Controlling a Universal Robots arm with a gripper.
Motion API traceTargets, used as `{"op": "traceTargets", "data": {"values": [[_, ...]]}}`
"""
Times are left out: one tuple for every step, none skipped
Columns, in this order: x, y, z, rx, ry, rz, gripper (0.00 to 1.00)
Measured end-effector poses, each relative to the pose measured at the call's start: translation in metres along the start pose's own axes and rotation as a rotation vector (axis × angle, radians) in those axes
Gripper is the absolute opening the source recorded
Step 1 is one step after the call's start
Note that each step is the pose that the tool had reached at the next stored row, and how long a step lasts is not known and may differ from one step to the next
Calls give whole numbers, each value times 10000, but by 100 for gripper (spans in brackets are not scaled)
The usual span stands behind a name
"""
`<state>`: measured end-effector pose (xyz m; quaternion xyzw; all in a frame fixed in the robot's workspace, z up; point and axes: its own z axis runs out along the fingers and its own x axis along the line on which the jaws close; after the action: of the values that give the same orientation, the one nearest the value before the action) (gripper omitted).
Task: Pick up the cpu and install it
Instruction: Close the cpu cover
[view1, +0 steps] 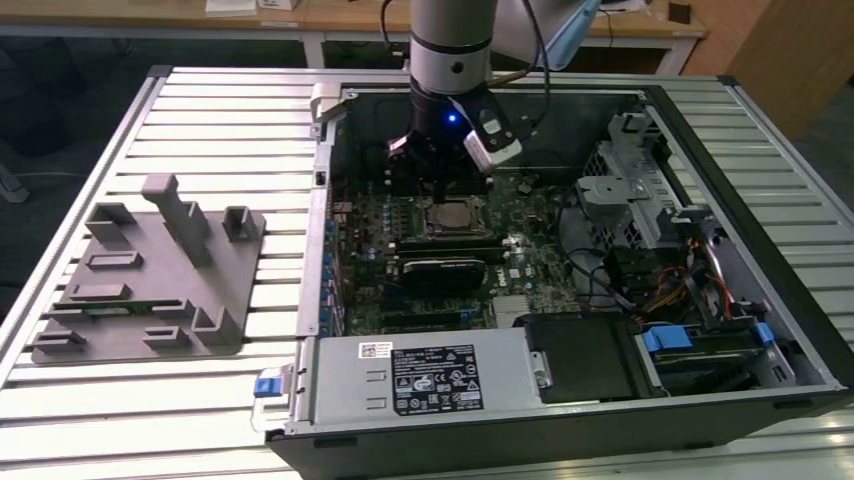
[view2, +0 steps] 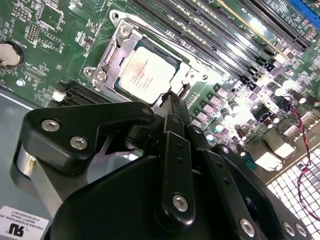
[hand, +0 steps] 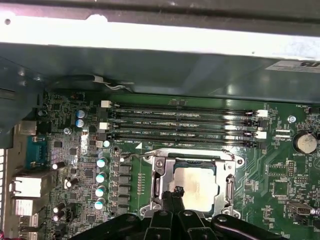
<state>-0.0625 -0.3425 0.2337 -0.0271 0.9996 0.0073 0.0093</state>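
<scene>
Light glints off the cpu (view2: 145, 75), which lies flat in its socket on the motherboard (view1: 527, 262), silver-grey top facing up. It can also be seen in the first wrist view (hand: 197, 182) and the exterior view (view1: 454, 212). A metal socket frame (view2: 107, 60) runs around all four sides of it.

The end effector (view2: 172, 97) hangs directly over the chip with its black fingers (view2: 175, 150) pressed together to a narrow tip and nothing pinched between them. In both wrist views that tip (hand: 173, 194) sits at one edge of the cpu; whether it touches the metal top I cannot tell. In the exterior view the end effector (view1: 435, 192) reaches straight down into the case from the arm (view1: 451, 40).

Four long memory slots (hand: 185, 122) run side by side just beyond the socket, and a round coin battery (hand: 303, 141) lies further along the board.

The board sits inside an open computer case (view1: 801, 330) lying on its side on the slatted metal counter (view1: 94, 410). A power supply (view1: 414, 375) fills the case's near corner. Well apart from the case, toward the exterior view's left, a grey plastic fixture block (view1: 147, 290) rests on the counter.
</scene>
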Motion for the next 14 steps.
{"op": "traceTargets", "data": {"values": [[-15, -1, 0, 0, 0, 0, 11], [-36, -2, 1, -1, -1, 1, 11], [-61, -3, 2, -1, 0, 2, 11], [-89, -5, 2, -1, 2, 0, 11], [-117, -6, 3, -1, 4, 1, 11], [-146, -8, 3, -1, 5, 3, 11], [-176, -10, 4, -2, 8, 2, 11], [-202, -11, 4, -2, 11, 1, 11], [-225, -12, 5, -1, 15, 3, 11], [-245, -13, 5, 3, 19, 6, 11], [-260, -14, 5, 8, 23, 11, 11], [-266, -15, 6, 19, 24, 41, 11], [-266, -15, 5, 28, 25, 102, 11], [-266, -16, 5, 36, 23, 202, 11]]}}
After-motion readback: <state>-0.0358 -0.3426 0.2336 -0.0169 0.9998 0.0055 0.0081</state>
